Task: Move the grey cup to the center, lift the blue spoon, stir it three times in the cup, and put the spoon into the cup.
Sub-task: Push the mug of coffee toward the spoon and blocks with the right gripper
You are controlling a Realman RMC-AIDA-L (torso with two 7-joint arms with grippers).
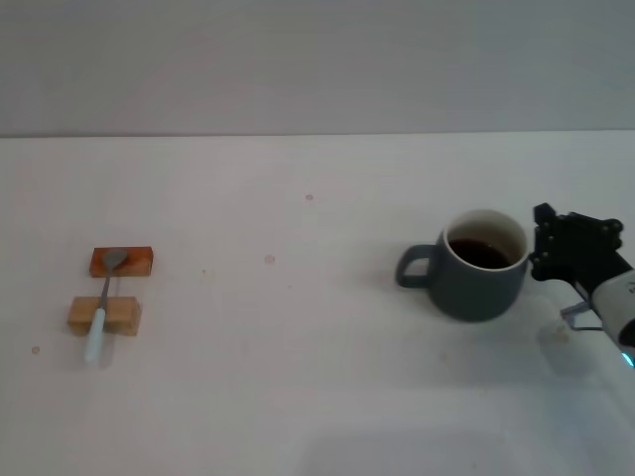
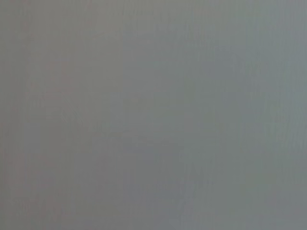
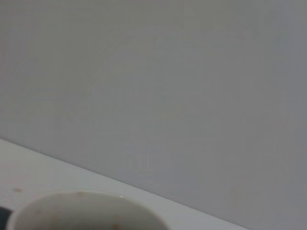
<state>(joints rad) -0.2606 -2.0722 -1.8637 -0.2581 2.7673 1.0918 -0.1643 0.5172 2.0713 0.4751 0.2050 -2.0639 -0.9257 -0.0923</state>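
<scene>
Nothing of the task looks finished from where I stand. The white table (image 1: pixel 298 377) spreads before me, and the grey cup (image 1: pixel 474 268) sits well over on my right side, not at the center, its handle pointing toward the middle and dark liquid inside. My right gripper (image 1: pixel 575 248) is just beside the cup's outer wall, on the side away from the handle; whether it touches the wall or whether my fingers are spread or closed, I cannot tell. My right wrist view shows only the cup's pale rim close below. So I judge I am at the first step: pushing the cup inward with closed fingers.

My left gripper is out of sight, and its wrist view shows only a blank grey.

Far on my left, the blue spoon (image 1: pixel 103 307) lies untouched across two small wooden blocks (image 1: pixel 104 315), bowl on the farther block, pale handle over the nearer. Lifting, three stirs and dropping it in all remain.
</scene>
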